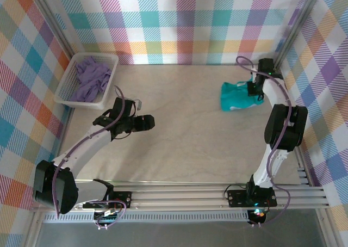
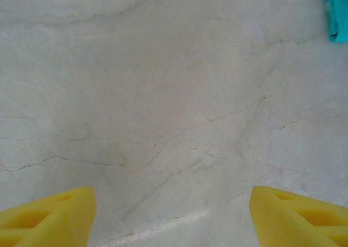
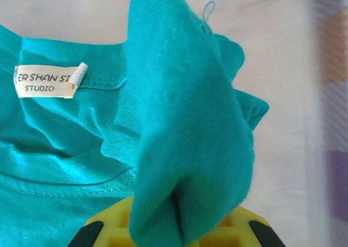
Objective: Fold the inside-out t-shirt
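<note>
Teal cotton t-shirt point(image 3: 190, 138) crumpled, soft fold pinched by right gripper point(image 3: 176, 230); left gripper point(image 2: 173, 214) fingers spread.

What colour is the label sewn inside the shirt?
The label is white with dark lettering; right wrist view.

Pale, faintly veined desk point(image 1: 190, 127). Far left corner: a white slatted basket point(image 1: 64, 84) holding a crumpled lavender garment point(image 1: 91, 78). Far right, near the back wall: the teal inside-out t-shirt point(image 1: 235, 96), bunched in a heap, its neck label point(image 3: 49, 81) exposed.

Pale wooden table point(image 1: 185, 143) enclosed by pastel plaid walls point(image 1: 179, 18)
</note>
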Motion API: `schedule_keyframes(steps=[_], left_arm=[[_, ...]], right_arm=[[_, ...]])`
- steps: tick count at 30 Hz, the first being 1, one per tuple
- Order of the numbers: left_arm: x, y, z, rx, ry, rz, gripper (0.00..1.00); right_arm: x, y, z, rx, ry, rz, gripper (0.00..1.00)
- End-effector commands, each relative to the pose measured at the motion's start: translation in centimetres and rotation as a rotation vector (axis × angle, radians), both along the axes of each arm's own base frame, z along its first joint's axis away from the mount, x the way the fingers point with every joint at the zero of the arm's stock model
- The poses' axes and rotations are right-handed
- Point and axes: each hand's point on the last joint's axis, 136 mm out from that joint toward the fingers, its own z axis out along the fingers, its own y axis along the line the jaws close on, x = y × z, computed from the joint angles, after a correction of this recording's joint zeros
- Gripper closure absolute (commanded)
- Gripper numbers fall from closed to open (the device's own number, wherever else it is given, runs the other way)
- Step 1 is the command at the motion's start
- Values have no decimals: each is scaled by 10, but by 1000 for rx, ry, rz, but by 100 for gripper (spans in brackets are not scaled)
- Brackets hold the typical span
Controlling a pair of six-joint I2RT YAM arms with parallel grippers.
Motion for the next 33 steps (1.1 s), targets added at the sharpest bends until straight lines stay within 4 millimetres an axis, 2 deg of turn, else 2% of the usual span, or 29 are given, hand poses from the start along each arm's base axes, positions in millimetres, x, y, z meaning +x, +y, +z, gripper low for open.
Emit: schedule_keyframes(steps=[1,3,6,9,11,14,16,18,20,22,24,26,28,31,33], left_arm=[[-6,4,-1,11,23,8,26],[-6,5,-2,18,30,8,26],[-6,6,-3,28,34,12,26],[-7,7,-2,30,33,12,26],[-9,10,1,41,22,18,26],[-9,19,7,74,-10,42,25],[-7,25,12,90,-46,70,25],[-2,33,20,101,-103,117,24],[4,47,30,115,-185,198,20],[9,66,41,145,-278,298,15],[9,86,51,178,-368,391,9],[9,107,62,225,-472,481,1],[5,131,65,302,-538,578,0],[2,158,62,438,-601,674,0],[6,165,56,497,-618,667,0]], right_arm=[[12,-42,-10,-286,98,18,97],[25,-55,-11,-349,86,6,96],[42,-73,-12,-413,62,-45,89],[46,-91,-11,-445,72,-126,69],[44,-97,0,-444,55,-193,56],[36,-91,26,-402,7,-249,40],[24,-77,45,-367,-36,-265,32],[12,-47,60,-262,-107,-244,26],[-8,-9,74,-128,-197,-203,19],[-29,29,80,0,-284,-160,11],[-52,59,82,56,-345,-105,4],[-78,83,79,117,-383,-68,0],[-102,95,68,202,-412,-70,0],[-130,98,46,268,-468,-61,0],[-140,101,32,266,-523,-14,0]])
